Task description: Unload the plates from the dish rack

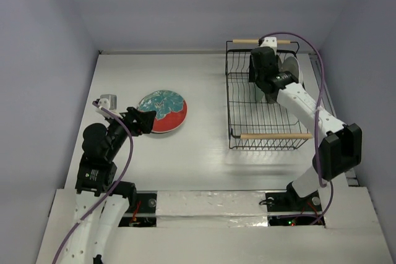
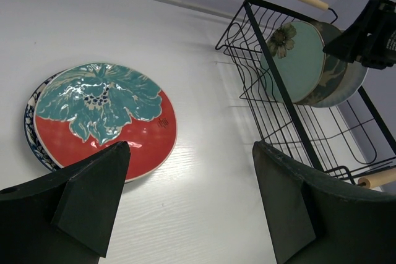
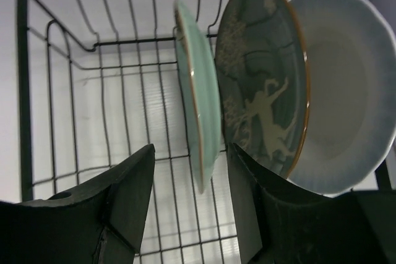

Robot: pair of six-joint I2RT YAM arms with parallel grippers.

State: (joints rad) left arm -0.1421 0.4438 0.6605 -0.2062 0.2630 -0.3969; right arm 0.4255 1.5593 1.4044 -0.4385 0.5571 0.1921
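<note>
1. A black wire dish rack (image 1: 266, 129) with two pale wooden rod handles sits at 2 o'clock on the white surface (image 1: 204, 159).
2. Three round shiny plates stand on edge in it: a pale green flower plate (image 3: 199, 85), a grey-green patterned plate (image 3: 263, 91) and a wavy-rimmed white plate (image 3: 349, 91).
3. Two plates lie stacked at 9 o'clock: a red-and-teal plate (image 2: 102, 115) on a blue-rimmed plate (image 2: 30, 129).
4. The small dark mark on the red part is too tiny to read.
5. The right tool (image 3: 190, 153) is partly open around the green plate's edge.
6. The left tool (image 2: 190, 153) gapes wide, holding nothing.

Walled in on three sides by plain lavender-grey panels (image 1: 43, 60). Floored by a white table (image 1: 198, 153) with a faint plank grain, meeting the rear one along a thin pale seam. Lit evenly and softly, with only weak shadows and a dull sheen. Edged near the front with a crinkled silver strip (image 1: 210, 205) running side to side.
</note>
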